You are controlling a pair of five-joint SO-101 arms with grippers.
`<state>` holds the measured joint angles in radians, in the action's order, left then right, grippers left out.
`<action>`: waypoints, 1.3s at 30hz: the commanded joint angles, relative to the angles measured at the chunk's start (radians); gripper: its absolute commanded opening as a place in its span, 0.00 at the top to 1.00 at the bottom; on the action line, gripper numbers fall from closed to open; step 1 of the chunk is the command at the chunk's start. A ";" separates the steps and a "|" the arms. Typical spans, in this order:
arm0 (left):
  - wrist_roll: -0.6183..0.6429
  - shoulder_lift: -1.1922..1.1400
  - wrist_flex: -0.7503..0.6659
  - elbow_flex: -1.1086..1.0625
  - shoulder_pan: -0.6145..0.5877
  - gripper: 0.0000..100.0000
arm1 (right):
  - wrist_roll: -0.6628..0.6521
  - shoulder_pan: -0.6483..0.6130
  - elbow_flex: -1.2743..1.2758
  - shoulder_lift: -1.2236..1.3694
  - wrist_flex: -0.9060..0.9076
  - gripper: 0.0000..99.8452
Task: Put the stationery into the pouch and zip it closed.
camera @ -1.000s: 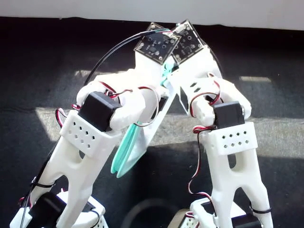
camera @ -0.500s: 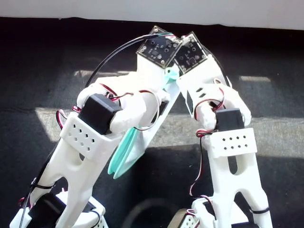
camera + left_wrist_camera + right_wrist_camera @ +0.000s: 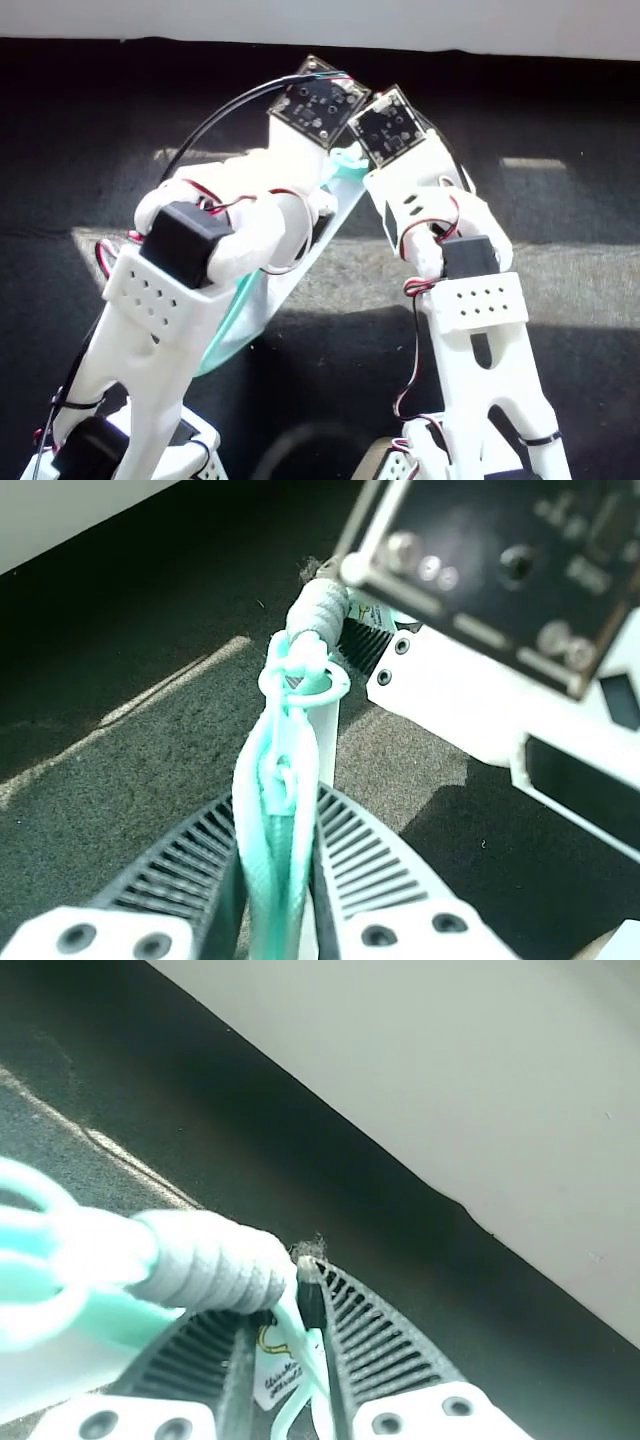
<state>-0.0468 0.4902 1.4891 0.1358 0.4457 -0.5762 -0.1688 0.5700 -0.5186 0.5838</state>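
Note:
A mint-edged clear pouch [image 3: 232,338] hangs off the table between the two arms, its lower end behind the left arm's elbow. My left gripper [image 3: 278,802] is shut on the pouch's mint zipper edge [image 3: 272,780], just below the ring-shaped zipper pull [image 3: 305,676]. My right gripper [image 3: 285,1300] is shut on the zipper pull's thin mint cord, beside a grey ribbed cord tab [image 3: 215,1265]. In the high view both wrists meet at the pouch's top [image 3: 345,160], left arm on the left. What the pouch holds is hidden.
A dark grey cloth [image 3: 560,290] covers the table, with a bright sunlit band across its middle. A white wall [image 3: 500,25] runs along the back. Both arm bases stand at the near edge.
Both wrists have shifted left together with the pouch's top. The pouch's hanging end has swung left and now sits partly behind the left arm.

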 commanded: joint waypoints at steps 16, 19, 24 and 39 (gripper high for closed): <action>-0.008 0.280 0.049 0.021 -0.041 0.99 | -0.002 0.117 0.134 0.018 -0.091 0.99; -0.008 0.302 0.046 0.024 -0.042 0.99 | -0.002 0.119 0.150 0.018 -0.093 0.99; -0.008 0.335 0.044 0.024 -0.045 0.99 | -0.002 0.119 0.170 0.018 -0.093 0.99; -0.008 0.351 -0.026 0.027 -0.180 0.99 | -0.006 0.119 0.245 0.018 -0.094 0.99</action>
<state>-0.0483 0.6682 1.5121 0.1158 0.3291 -0.5746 -0.1550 0.7511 -0.5232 0.4887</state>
